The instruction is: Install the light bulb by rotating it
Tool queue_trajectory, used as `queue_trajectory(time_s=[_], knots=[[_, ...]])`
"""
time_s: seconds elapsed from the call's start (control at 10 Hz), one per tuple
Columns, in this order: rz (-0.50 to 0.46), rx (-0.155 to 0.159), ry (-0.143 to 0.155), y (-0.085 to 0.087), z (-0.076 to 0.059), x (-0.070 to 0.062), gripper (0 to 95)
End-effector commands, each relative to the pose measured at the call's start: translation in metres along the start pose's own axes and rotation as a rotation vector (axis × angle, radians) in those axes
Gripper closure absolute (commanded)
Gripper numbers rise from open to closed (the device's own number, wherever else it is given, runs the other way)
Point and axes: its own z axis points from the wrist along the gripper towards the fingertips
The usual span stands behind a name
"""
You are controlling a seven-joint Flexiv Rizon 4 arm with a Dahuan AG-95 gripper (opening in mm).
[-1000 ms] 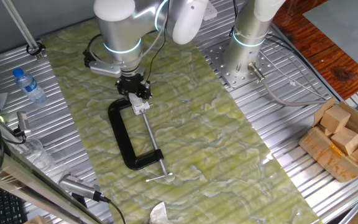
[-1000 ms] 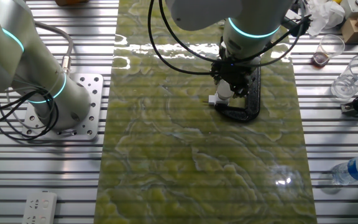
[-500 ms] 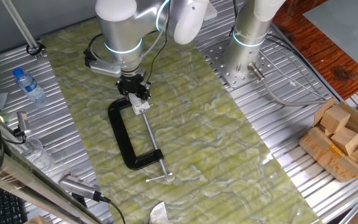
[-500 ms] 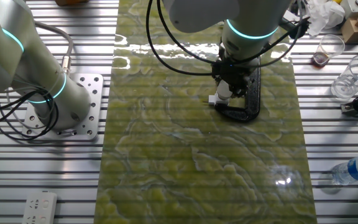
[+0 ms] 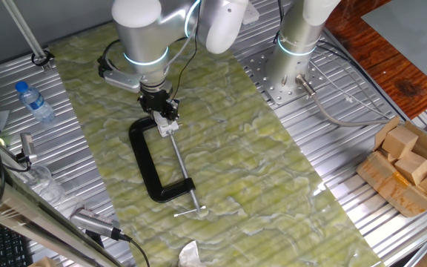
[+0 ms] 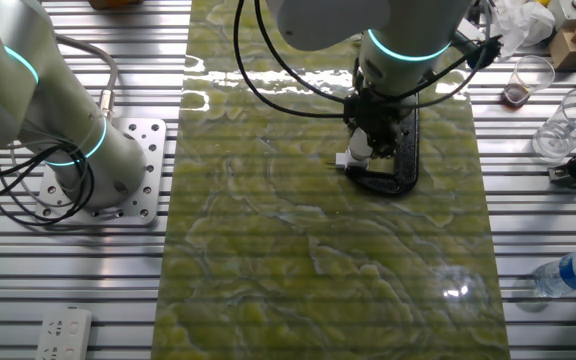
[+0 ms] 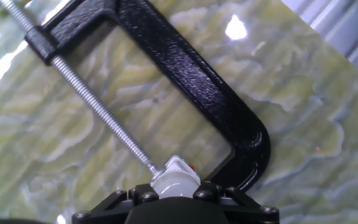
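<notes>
Jaws gripped the light bulb [image 7: 174,178] at the C-clamp's [image 5: 151,165] screw tip on the counter [image 6: 298,250]; only hand view showed the bulb's orange mark.

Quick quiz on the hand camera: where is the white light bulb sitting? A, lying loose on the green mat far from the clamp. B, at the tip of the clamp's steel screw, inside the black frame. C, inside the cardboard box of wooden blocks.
B: the light bulb sits at the end of the steel screw, within the C-clamp, just ahead of the gripper.
</notes>
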Motion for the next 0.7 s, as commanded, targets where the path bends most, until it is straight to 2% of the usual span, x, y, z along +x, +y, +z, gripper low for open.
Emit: queue_trajectory(time_s=[0.1,0.3,0.4,0.6,0.7], knots=[[0.200,0.012,0.012,0.0002,0.0004,0.0007,95.0],[0.306,0.038,0.024,0.0001,0.0009,0.0012,95.0],[0.330,0.037,0.023,0.0001,0.0009,0.0012,95.0],[0.446,0.030,0.021,0.0000,0.0012,0.0015,95.0],[0.466,0.021,0.018,0.0000,0.0013,0.0017,95.0]])
